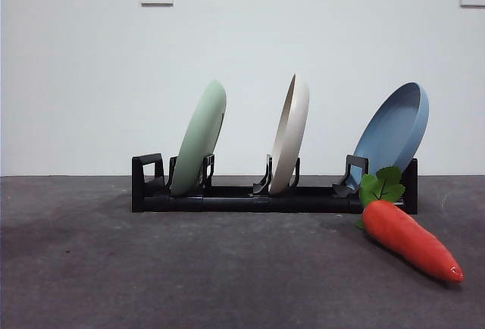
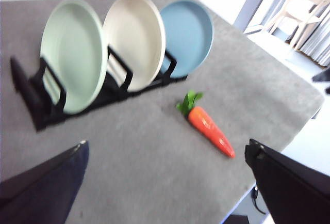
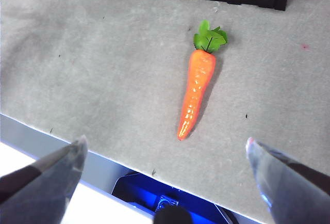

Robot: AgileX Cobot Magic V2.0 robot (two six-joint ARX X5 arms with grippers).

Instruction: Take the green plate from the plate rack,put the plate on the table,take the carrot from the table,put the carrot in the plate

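Note:
The green plate (image 1: 199, 138) stands upright in the left slot of the black plate rack (image 1: 250, 198), also seen in the left wrist view as the green plate (image 2: 73, 54) in the plate rack (image 2: 38, 110). The carrot (image 1: 408, 236) lies on the grey table (image 1: 189, 276) in front of the rack's right end, leaves toward the rack; it shows too as the carrot (image 2: 209, 125) and the carrot (image 3: 197, 91). My left gripper (image 2: 167, 182) hangs open well above the table, away from the rack. My right gripper (image 3: 165, 170) is open above the table's near edge, short of the carrot.
A cream-white plate (image 1: 290, 133) stands in the rack's middle slot and a light blue plate (image 1: 392, 133) leans in the right one. The table's near edge (image 3: 103, 162) runs close below the carrot's tip. A white wall with sockets stands behind the rack.

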